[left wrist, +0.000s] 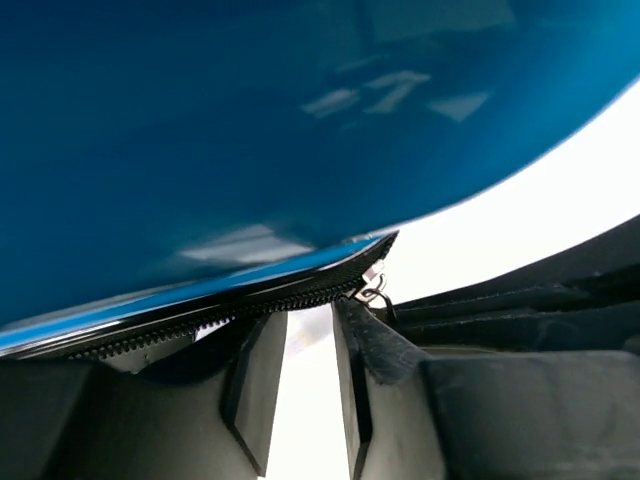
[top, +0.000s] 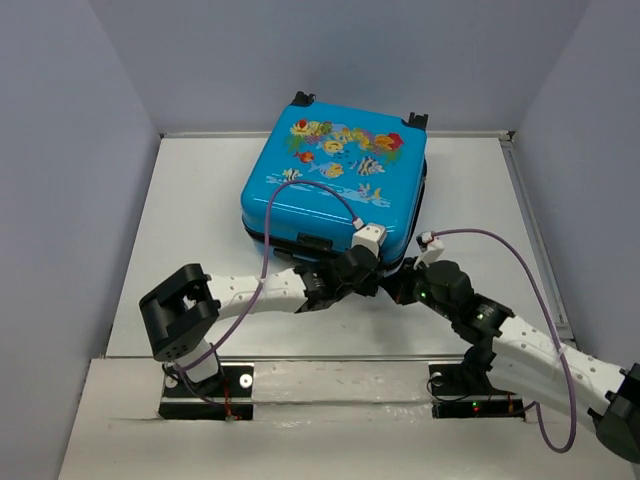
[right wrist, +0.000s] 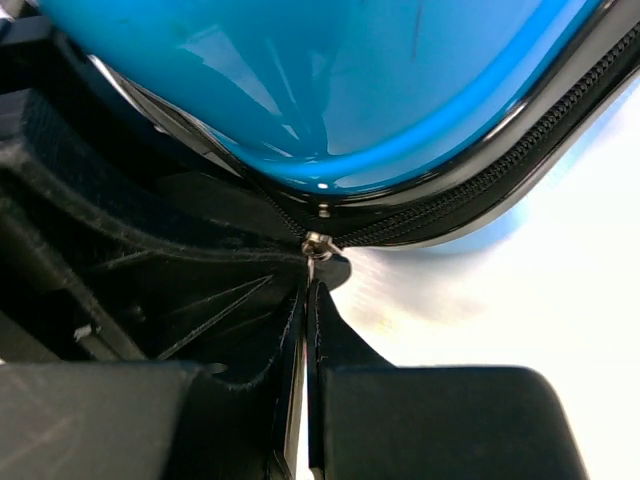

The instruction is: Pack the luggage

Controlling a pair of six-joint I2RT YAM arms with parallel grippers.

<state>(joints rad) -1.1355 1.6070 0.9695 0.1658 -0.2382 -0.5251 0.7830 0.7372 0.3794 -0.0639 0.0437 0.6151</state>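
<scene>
The luggage [top: 335,170], a bright-blue hard-shell case with a fish print, lies flat at the back middle of the table with its lid down. Both grippers meet at its near right corner. My right gripper [right wrist: 310,290] is shut on the small metal zipper pull [right wrist: 313,265] hanging from the slider on the black zipper track [right wrist: 470,190]. In the top view the right gripper [top: 398,283] sits just under that corner. My left gripper [left wrist: 302,315] stands slightly open against the zipper edge [left wrist: 200,320] below the blue shell [left wrist: 250,120], with only white table showing between its fingers. The left gripper [top: 372,266] is beside the right one.
The case's black wheels [top: 301,99] point to the far wall and a black handle [top: 313,243] is on its near side. Grey walls close the white table [top: 200,250] on three sides. Purple cables [top: 520,260] loop above both arms.
</scene>
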